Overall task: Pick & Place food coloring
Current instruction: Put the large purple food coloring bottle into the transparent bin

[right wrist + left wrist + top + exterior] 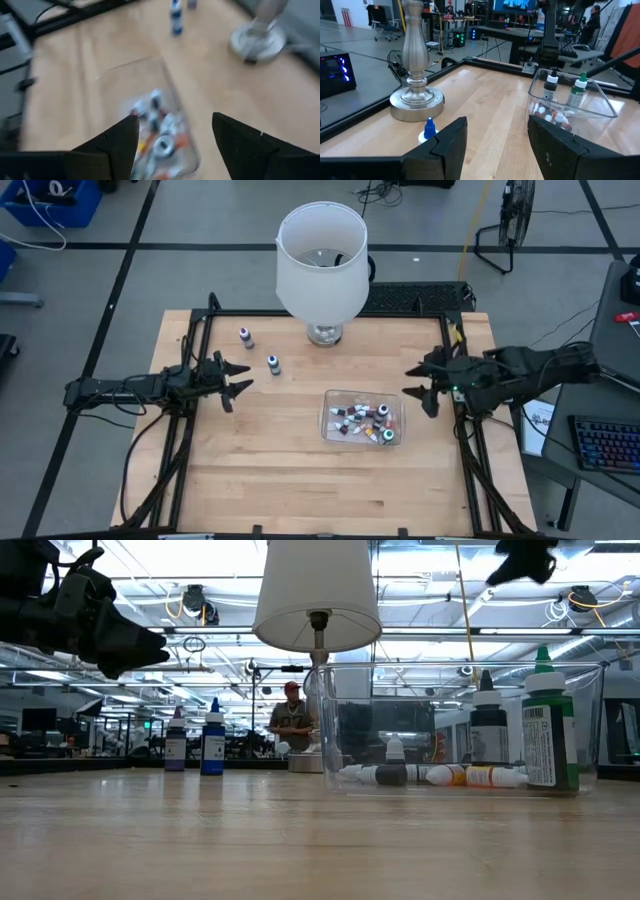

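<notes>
Both arms reach inward above the table, left gripper (238, 381) at the left side, right gripper (418, 383) at the right, fingers parted, both empty.

Right gripper (175, 145) fingers spread apart above clear tub (120, 80), food coloring bottles (156, 125) lying jumbled inside, blue bottle (175, 15) standing farther off on wooden table (215, 75), lamp base (257, 37) nearby
</notes>
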